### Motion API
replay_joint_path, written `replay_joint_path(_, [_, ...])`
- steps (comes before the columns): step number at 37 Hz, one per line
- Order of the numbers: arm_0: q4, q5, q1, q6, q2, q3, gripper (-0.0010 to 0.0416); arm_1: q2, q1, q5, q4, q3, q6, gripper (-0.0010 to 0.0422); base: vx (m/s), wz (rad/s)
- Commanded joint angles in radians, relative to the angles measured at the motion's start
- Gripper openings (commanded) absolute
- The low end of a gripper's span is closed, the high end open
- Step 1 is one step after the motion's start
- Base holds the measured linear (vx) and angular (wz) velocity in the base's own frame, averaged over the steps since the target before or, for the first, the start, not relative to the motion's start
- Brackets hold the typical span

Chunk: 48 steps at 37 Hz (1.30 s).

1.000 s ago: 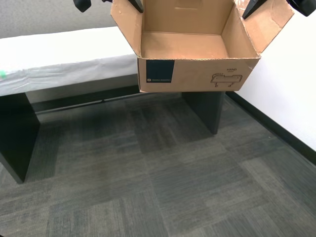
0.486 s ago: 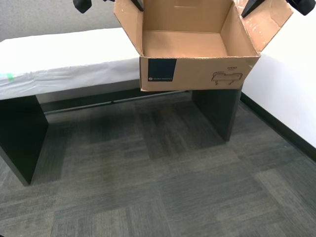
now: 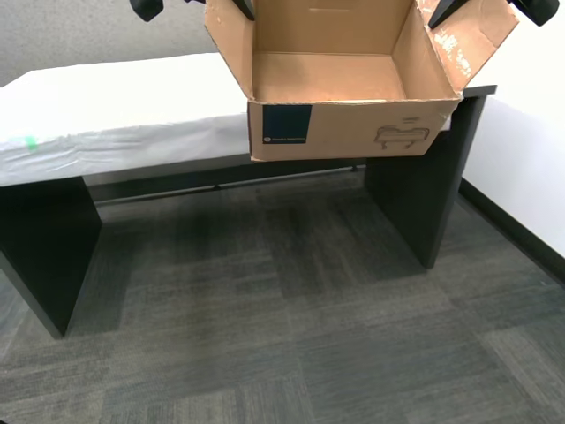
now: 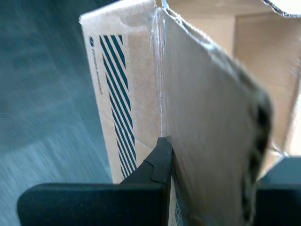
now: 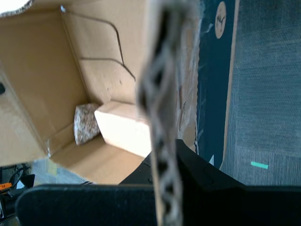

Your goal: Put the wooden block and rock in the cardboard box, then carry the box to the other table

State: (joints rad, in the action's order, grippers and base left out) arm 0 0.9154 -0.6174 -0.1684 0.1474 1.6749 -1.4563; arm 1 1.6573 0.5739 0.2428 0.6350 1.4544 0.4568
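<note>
Both end effectors (image 5: 162,188) (image 4: 207,188) clamp narrowly on walls of the cardboard box (image 3: 344,132), held aloft.

brown cardboard box (image 3: 340,131), white counter (image 3: 115,110), grey carpet (image 3: 291,336)
the box carries a dark blue square label (image 3: 286,126) and navy diagonal stripes (image 4: 116,99); inside, a pale tan wooden block (image 5: 123,127) and speckled beige-pink rock (image 5: 85,123).
</note>
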Motion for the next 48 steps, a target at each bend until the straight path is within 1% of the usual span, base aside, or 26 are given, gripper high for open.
replay_joint_path(1, [0.017,-0.043,-0.005,0.02,-0.002,-0.002,-0.0001,-0.001,0.002,0.027,-0.041,0.002,-0.02,-0.0001,0.142,0.112])
replay_joint_path(5, [0.031,-0.043,-0.005,0.032,-0.002,-0.002,-0.0001,-0.001,0.001,0.029,-0.035,0.002,-0.063,-0.0001,0.145,0.115])
replay_joint_path(7, [0.031,-0.043,-0.005,0.04,-0.002,-0.002,-0.0001,-0.001,0.002,0.029,-0.033,0.002,-0.073,-0.0001,0.144,0.114])
replay_joint_path(17, [0.028,-0.043,-0.01,0.044,-0.002,-0.002,-0.0001,-0.001,0.002,0.029,-0.03,0.002,-0.075,-0.0001,0.142,0.134])
replay_joint_path(19, [0.028,-0.041,-0.01,0.055,-0.002,-0.002,-0.0001,-0.001,0.002,0.029,-0.031,0.002,-0.075,-0.0001,0.143,0.167])
replay_joint_path(21, [0.028,-0.03,-0.01,0.064,-0.002,-0.002,-0.0001,-0.001,0.002,0.029,-0.031,0.002,-0.072,-0.0001,0.142,0.172])
replay_joint_path(24, [0.029,-0.014,-0.01,0.064,-0.002,-0.002,-0.0001,-0.001,0.002,0.029,-0.031,0.002,-0.069,-0.0001,0.141,0.156])
replay_joint_path(28, [0.028,-0.013,-0.01,0.064,-0.002,-0.002,-0.0001,-0.001,0.002,0.029,-0.031,0.002,-0.053,-0.0001,0.144,0.152])
replay_joint_path(31, [0.029,-0.014,-0.011,0.064,-0.002,-0.002,0.0,-0.001,0.002,0.033,-0.031,0.003,-0.02,-0.0001,0.144,0.156])
replay_joint_path(36, [0.039,-0.014,-0.011,0.064,-0.002,-0.002,0.0,-0.001,0.002,0.038,-0.031,0.004,-0.012,-0.0001,0.147,0.165])
replay_joint_path(38, [0.043,-0.013,-0.011,0.065,-0.002,-0.002,-0.0001,-0.001,0.002,0.051,-0.031,0.004,0.0,-0.0001,0.147,0.158])
replay_joint_path(40, [0.048,-0.013,-0.011,0.068,-0.002,-0.002,0.0,-0.001,0.002,0.055,-0.031,0.004,0.009,-0.0001,0.147,0.136])
replay_joint_path(44, [0.052,-0.013,-0.011,0.067,-0.002,-0.002,-0.0001,-0.001,0.002,0.055,-0.031,0.004,0.008,-0.0001,0.145,0.105])
replay_joint_path(48, [0.052,-0.001,-0.011,0.059,-0.002,-0.002,0.0,-0.001,0.002,0.055,-0.031,0.003,0.008,-0.0001,0.144,0.076])
